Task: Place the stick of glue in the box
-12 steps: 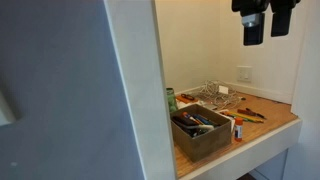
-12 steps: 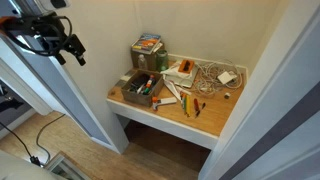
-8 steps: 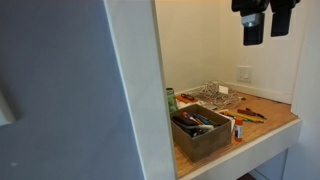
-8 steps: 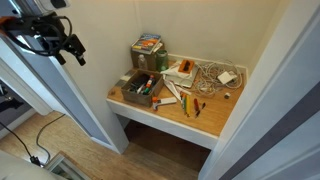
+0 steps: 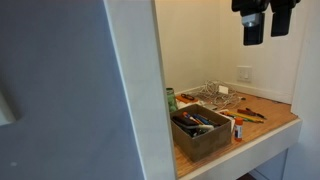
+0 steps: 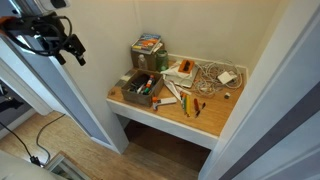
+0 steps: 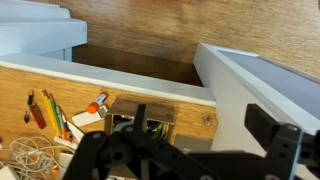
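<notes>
The stick of glue (image 7: 97, 103) is a small whitish cylinder with orange marking. It lies on the wooden shelf beside the box (image 7: 128, 124) in the wrist view. In an exterior view it stands as a small red-and-white thing (image 5: 237, 129) just off the box's (image 5: 201, 131) corner. The grey-brown box (image 6: 142, 90) holds several pens and markers. My gripper (image 7: 205, 130) is open and empty. It hangs high above the shelf, far from both, in both exterior views (image 5: 267, 38) (image 6: 67, 50).
Orange-handled tools (image 7: 36, 108) (image 6: 191, 104) and a tangle of white cable (image 7: 30, 156) lie on the shelf. A small box with a book on top and a dark green cylinder (image 5: 171, 100) stand at the back. White walls (image 5: 130, 90) frame the alcove on both sides.
</notes>
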